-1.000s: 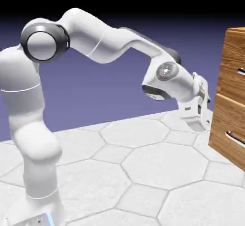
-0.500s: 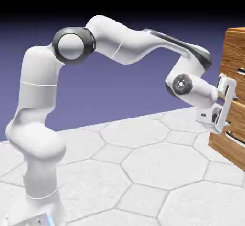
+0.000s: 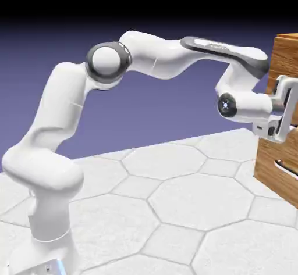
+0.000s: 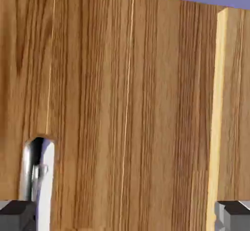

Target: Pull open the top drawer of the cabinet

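Brown wood-grain cabinet, stripes dark and honey; its top drawer, with a silver bar handle, faces the wide-spread, empty claw. Lettering on the arm is too small to read.

From here, the white arm arches up from its base and bends down at the wrist, its open claw turned sideways beyond that wrist.

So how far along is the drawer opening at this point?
The approach looks mostly done: the gripper is at the cabinet, fingers spread wide. In hand now seems to be lining up, with a silver handle near one fingertip, not between both. Gripping and pulling are left; no drawer visibly stands open.
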